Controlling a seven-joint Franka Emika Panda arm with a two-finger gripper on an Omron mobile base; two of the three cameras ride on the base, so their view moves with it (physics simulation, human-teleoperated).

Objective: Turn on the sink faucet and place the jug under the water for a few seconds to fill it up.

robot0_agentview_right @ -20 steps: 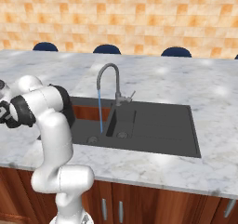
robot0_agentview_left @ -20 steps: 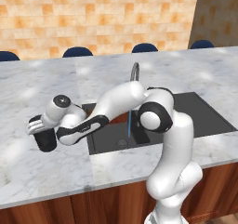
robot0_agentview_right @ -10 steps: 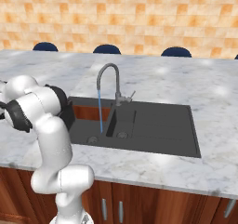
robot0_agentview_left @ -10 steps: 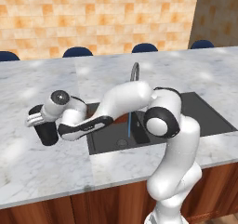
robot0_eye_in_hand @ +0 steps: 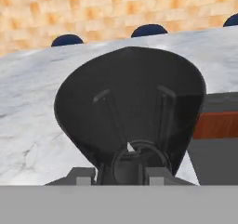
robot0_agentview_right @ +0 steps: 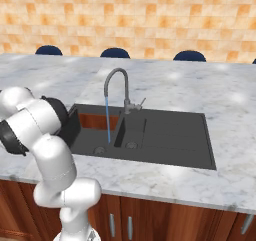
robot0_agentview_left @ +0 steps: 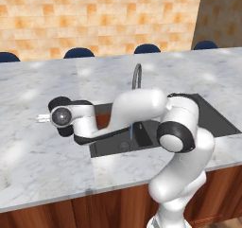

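Orange-and-tan tiled wall point(robot0_agentview_right: 150, 15) runs behind the grey-veined white marble table point(robot0_agentview_right: 210, 92), and dark blue rounded chair backs point(robot0_agentview_right: 114, 52) peek over its far edge. Set into the table I see the dark grey double-basin sink point(robot0_agentview_right: 170, 140), with a reddish-brown patch on the inner wall of its left basin.

From the sink's back edge rises the tall thin grey metal gooseneck faucet point(robot0_agentview_right: 119, 87), its small side lever point(robot0_agentview_right: 140, 104) sticking out to the right near the base. A thin, straight, light-blue stream of water point(robot0_agentview_right: 107, 117) drops from the spout down to the sink floor, landing near the left drain.

My white arm point(robot0_agentview_left: 142, 109) reaches out leftward over the table, with the wrist to the left of the sink. In the hand view, the small matte black cylindrical jug point(robot0_eye_in_hand: 130, 121) looms right in front of the claw point(robot0_eye_in_hand: 122, 174); I'm looking straight into its dark open mouth, and it sits over the marble beside the sink's left edge. In the right base view, the jug point(robot0_agentview_right: 70, 127) can't be made out; it is well apart from the water stream. The claw's fingertips point(robot0_eye_in_hand: 86, 175) are squeezed onto the jug's near wall, holding it.
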